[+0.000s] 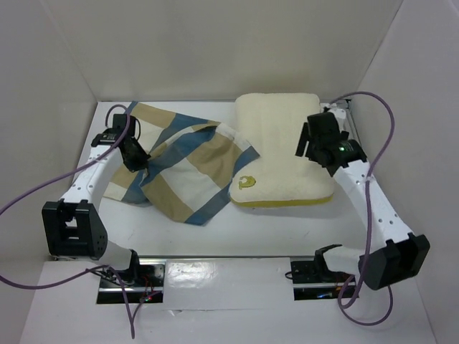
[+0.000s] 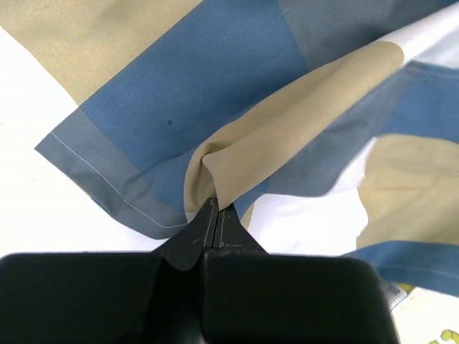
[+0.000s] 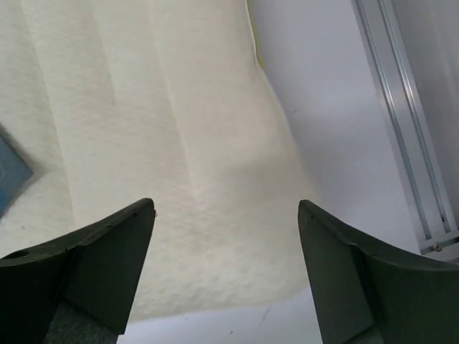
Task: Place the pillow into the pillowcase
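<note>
Far left, L pincer [image 2: 217, 209] nips pillowcase [image 2: 201, 86] fold, R pincer [image 3: 226, 208] wide over part-seen pillow [image 3: 143, 107]

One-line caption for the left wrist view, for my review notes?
Left claw shut on a bunched fold of the checked pillowcase, which lies on the white table.

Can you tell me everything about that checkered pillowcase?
The pillowcase is thin cloth in big blue, tan and cream checks, with a stitched hem along one edge. It lies crumpled and wrinkled on the white table, not spread flat. The left gripper is shut on a pinched-up fold of it. Its right corner lies against the cream pillow, which is not inside it.
</note>
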`<state>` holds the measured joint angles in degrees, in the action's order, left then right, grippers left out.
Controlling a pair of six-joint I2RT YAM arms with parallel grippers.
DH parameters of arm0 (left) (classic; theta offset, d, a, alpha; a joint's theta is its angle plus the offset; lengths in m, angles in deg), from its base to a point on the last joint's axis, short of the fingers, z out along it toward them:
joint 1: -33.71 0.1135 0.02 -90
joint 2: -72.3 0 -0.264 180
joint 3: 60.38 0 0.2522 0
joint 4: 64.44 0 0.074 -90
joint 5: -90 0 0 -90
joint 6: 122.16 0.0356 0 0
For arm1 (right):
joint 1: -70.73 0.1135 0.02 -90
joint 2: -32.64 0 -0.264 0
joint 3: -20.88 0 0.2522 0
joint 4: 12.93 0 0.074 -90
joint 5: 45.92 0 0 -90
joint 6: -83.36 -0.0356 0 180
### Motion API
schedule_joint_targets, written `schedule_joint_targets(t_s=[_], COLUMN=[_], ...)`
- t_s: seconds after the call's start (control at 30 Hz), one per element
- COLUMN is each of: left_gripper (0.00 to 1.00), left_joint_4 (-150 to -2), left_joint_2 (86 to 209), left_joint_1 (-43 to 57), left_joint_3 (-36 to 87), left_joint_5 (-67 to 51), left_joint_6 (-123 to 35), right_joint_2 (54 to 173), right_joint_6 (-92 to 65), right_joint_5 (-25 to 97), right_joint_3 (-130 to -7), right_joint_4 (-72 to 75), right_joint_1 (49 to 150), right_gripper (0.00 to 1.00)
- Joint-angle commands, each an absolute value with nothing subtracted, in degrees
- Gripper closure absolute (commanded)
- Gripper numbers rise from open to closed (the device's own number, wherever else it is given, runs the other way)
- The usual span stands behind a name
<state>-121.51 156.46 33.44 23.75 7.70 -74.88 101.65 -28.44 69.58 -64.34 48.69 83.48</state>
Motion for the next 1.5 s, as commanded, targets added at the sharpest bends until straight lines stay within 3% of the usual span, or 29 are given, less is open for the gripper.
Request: schedule_joint_targets(t_s=[0.0, 0.17, 0.5, 0.53, 0.6, 0.63, 0.67, 0.7, 0.73, 0.9, 1.0, 1.07, 1.13, 1.33, 1.4, 1.47], left_gripper=[1.00, 1.00, 1.00, 1.00, 1.00, 1.00, 1.00, 1.00, 1.00, 1.00, 1.00, 1.00, 1.00, 1.00, 0.83, 0.53], left_joint_4=[-121.89, -121.89, -121.89, -121.89, -121.89, -121.89, -121.89, -121.89, -121.89, -121.89, -121.89, -121.36, -121.36, -121.97, -125.38, -131.45], left_joint_2=[154.13, 154.04, 154.04, 154.04, 154.04, 154.04, 154.04, 154.04, 154.04, 154.04, 155.27, 155.89, 155.89, 154.57, 156.49, 157.21], left_joint_1=[34.15, 34.15, 33.62, 33.62, 33.09, 33.09, 33.09, 33.09, 33.09, 31.96, 30.47, 28.71, 27.04, 16.05, 14.64, 14.64], left_joint_3=[23.87, 23.34, 22.82, 22.82, 23.34, 23.34, 23.34, 23.34, 23.86, 24.40, 24.40, 24.40, 23.79, 20.71, 24.29, 26.93], left_joint_5=[9.23, 9.14, 8.61, 8.61, 8.09, 8.08, 8.08, 7.56, 7.56, 6.42, 5.10, 4.57, 3.96, -1.22, 1.03, 8.48], left_joint_6=[-76.99, -76.99, -76.99, -76.99, -76.46, -76.46, -75.76, -75.76, -75.76, -75.23, -74.70, -74.70, -74.70, -69.09, -68.02, -68.64], right_joint_2=[107.23, 112.78, 126.67, 127.38, 129.31, 129.32, 128.10, 126.78, 122.68, 105.79, 100.07, 100.66, 104.17, 116.55, 120.85, 122.98], right_joint_6=[-29.57, -30.37, -30.99, -31.51, -32.21, -33.00, -34.66, -35.46, -37.12, -37.05, -31.88, -31.34, -30.72, -28.18, -27.65, -27.12], right_joint_5=[81.49, 82.94, 64.13, 63.16, 62.10, 63.23, 65.77, 67.01, 67.89, 68.35, 59.42, 55.00, 53.31, 55.95, 52.37, 49.55], right_joint_3=[-69.60, -70.75, -69.36, -68.48, -65.84, -64.79, -61.91, -60.05, -56.55, -51.86, -54.21, -56.59, -61.07, -74.52, -77.94, -77.96], right_joint_4=[53.12, 52.70, 36.81, 36.08, 37.12, 38.35, 39.66, 42.20, 43.62, 50.04, 48.30, 46.98, 46.97, 42.59, 41.27, 37.42], right_joint_1=[88.90, 100.94, 117.75, 117.75, 116.88, 116.35, 114.86, 113.72, 112.40, 100.46, 99.29, 99.29, 100.60, 101.22, 101.22, 103.59], right_gripper=[0.12, 0.09, 0.03, 0.07, 0.29, 0.45, 0.83, 0.95, 1.00, 1.00, 1.00, 0.57, 0.19, 0.14, 0.16, 0.17])
